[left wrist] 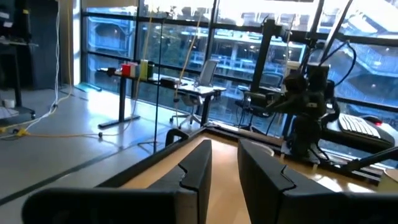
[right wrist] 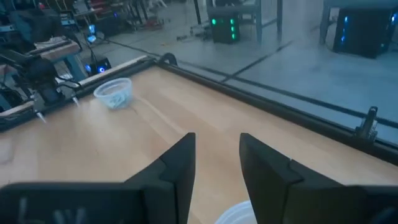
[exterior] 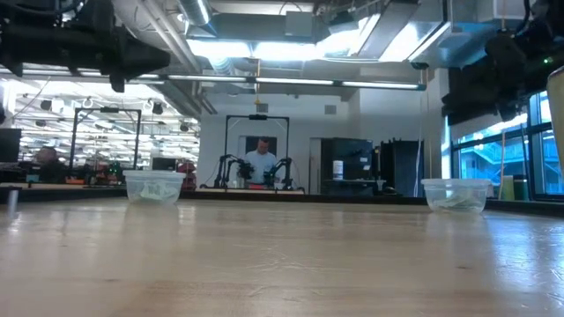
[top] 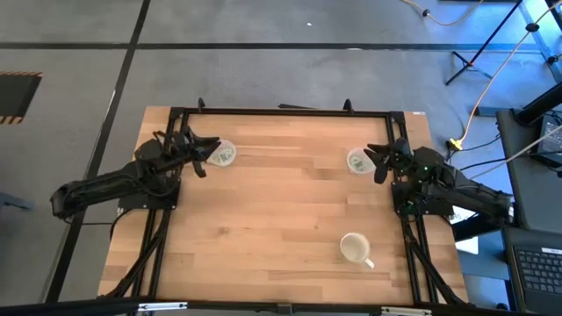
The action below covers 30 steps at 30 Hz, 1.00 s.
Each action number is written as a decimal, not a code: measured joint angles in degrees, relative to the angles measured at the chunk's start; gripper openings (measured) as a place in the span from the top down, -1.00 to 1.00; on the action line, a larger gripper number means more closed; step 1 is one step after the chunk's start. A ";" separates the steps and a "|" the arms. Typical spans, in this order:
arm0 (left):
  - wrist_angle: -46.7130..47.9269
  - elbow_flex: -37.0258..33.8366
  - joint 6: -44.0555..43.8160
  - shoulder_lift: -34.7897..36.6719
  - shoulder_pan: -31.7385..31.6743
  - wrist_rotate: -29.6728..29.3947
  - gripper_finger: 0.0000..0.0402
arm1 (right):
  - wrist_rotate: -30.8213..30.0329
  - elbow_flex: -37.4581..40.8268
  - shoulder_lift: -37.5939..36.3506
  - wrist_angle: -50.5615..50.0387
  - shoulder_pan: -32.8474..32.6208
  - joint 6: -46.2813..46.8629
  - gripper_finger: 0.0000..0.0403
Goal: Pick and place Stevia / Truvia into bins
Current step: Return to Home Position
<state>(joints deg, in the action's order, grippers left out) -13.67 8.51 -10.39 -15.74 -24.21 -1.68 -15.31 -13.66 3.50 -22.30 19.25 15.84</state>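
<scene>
**Packets in both cups, both grippers empty**

High view: left gripper (top: 207,151) sits just beside the left cup (top: 225,153) at the far left of the table (top: 281,202), fingers apart, holding nothing. Right gripper (top: 378,163) sits just beside the right cup (top: 357,161) at the far right, fingers apart, also empty. Green-white packets (top: 226,156) lie inside each cup. White mug (top: 354,248) stands upright near the front right, well apart from both cups.

Low view: both cups upright on the wood, well apart, with packets lying in the bottom of each. A person (exterior: 261,161) is far back in the room.

Left wrist view: a gap shows between its own fingers (left wrist: 193,168), nothing in it.

Right wrist view: same gap, nothing held. The left cup with packets shows across the table, and the right cup's rim is just under the fingers.
</scene>
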 joint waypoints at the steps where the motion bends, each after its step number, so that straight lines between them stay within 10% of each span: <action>1: 0.95 0.00 0.00 1.23 0.00 -0.15 0.64 | 0.00 0.52 -1.00 0.07 0.00 -0.21 0.37; 30: 14.19 -5.06 -2.64 12.41 0.00 -6.38 0.64 | 1.49 9.33 -3.44 13.48 0.00 -4.13 0.37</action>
<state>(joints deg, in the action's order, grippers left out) 0.52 3.45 -13.03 -3.33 -24.21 -8.05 -13.82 -4.34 0.05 -8.82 19.25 11.70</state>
